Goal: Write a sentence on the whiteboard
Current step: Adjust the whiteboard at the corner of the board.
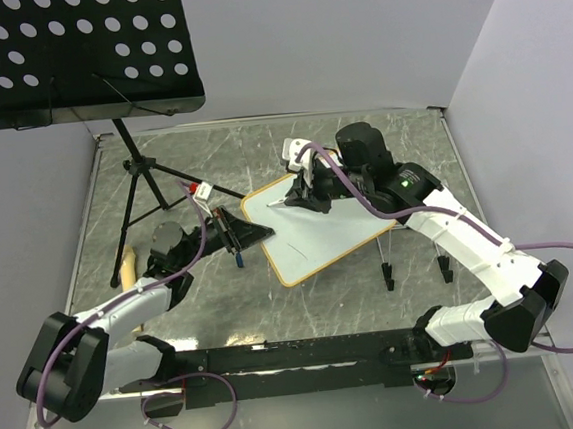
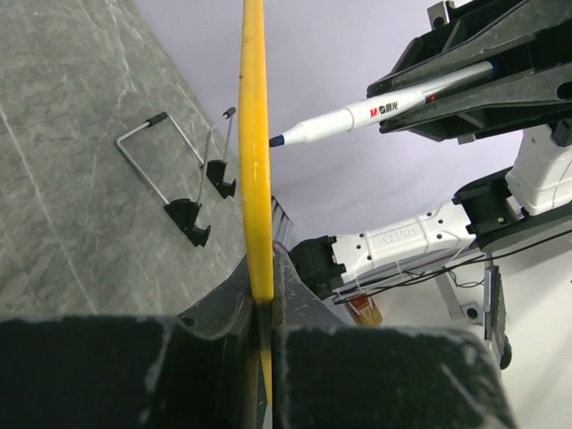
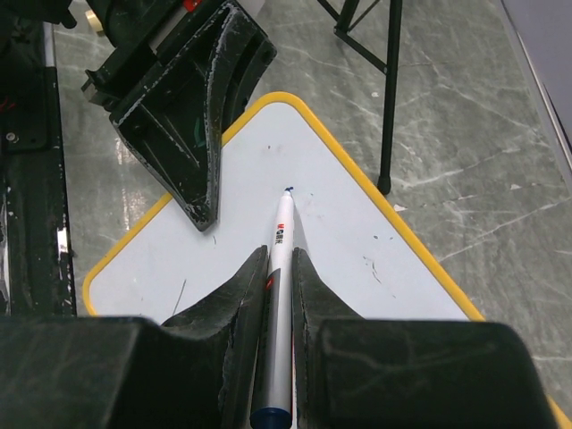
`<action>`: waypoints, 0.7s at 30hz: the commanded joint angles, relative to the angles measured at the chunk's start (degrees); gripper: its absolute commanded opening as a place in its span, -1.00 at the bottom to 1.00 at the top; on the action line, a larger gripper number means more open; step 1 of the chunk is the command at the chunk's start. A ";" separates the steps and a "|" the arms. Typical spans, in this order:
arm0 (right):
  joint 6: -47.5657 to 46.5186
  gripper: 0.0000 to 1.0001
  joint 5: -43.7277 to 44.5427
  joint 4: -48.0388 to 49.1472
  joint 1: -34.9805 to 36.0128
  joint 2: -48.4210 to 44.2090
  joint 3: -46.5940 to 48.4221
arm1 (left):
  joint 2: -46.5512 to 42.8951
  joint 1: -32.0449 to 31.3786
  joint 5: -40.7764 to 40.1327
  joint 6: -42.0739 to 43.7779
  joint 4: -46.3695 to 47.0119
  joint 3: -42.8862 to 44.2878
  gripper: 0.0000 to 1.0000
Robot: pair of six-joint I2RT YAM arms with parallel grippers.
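Since the left gripper point(image 1: 236, 235) is clamped on the left corner of the whiteboard point(image 1: 320, 234), bracing it clear of the table point(image 1: 360, 138) for writing, the right gripper point(image 3: 279, 268), closed round the marker point(image 3: 282, 234), holds the tip at the lightly marked face beside that clamp (contact unconfirmed).

Yellow-framed whiteboard point(image 1: 329, 236) with a few stray marks, held aslant

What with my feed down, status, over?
Left gripper shut on whiteboard edge. Right gripper shut on marker, tip at whiteboard. No sentence yet. Nothing in the way.
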 commanded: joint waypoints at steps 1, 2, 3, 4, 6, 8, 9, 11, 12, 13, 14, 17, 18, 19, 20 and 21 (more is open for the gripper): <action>0.12 -1.00 -1.43 0.26 0.52 -1.26 3.40 | -0.27 0.17 -0.13 -2.97 10.53 0.45 -0.98; 0.21 -1.00 -1.70 -0.01 0.44 -1.27 4.19 | 0.07 0.09 -0.13 -2.79 10.09 0.44 -0.98; 0.30 -1.00 -1.87 -0.18 0.52 -1.35 4.46 | 0.08 0.09 -0.04 -2.79 9.91 0.53 -0.98; 0.39 -1.00 -2.05 -0.36 0.44 -1.27 4.63 | 0.43 0.17 0.05 -2.88 10.09 0.62 -0.98; 0.30 -1.00 -1.70 -0.19 0.43 -1.18 4.55 | 0.69 0.17 0.05 -3.41 10.35 0.62 -0.98; 0.21 -1.00 -0.30 0.42 0.52 -1.09 4.02 | 0.96 0.17 0.05 -3.58 10.35 0.71 -0.98; 0.21 -1.00 0.06 0.52 0.44 -0.83 3.93 | 0.96 0.09 0.14 -3.67 10.44 0.79 -0.98; 0.21 -1.00 0.50 0.95 0.44 -0.65 3.85 | 1.22 0.09 0.31 -3.93 10.61 0.88 -0.98; 0.21 -1.00 0.59 0.96 0.52 -0.39 3.84 | 1.22 0.17 0.40 -4.02 10.79 0.88 -0.98; 0.21 -1.00 0.59 0.96 0.44 -0.21 3.84 | 1.22 0.09 0.49 -4.11 10.88 0.88 -0.98; 0.21 -1.00 0.85 1.04 0.43 -0.12 3.58 | 1.22 0.17 0.49 -4.28 10.88 0.97 -0.98; 0.04 -1.00 1.20 1.48 0.43 -0.30 2.53 | 0.96 0.09 0.23 -4.81 10.88 0.88 -0.98; -0.14 -1.00 1.29 1.66 0.43 -0.30 2.35 | 0.87 0.09 -0.04 -5.07 10.88 0.80 -0.98; -0.14 -1.00 1.29 1.75 0.43 -0.39 1.91 | 0.96 0.17 -0.30 -5.34 10.97 0.62 -0.98; -0.23 -1.00 1.20 1.83 0.52 -0.47 1.82 | 0.96 0.09 -0.48 -6.30 11.05 0.53 -0.98; -0.23 -1.00 1.20 2.01 0.52 -0.47 1.82 | 1.04 0.09 -1.00 -6.83 11.05 0.44 -0.98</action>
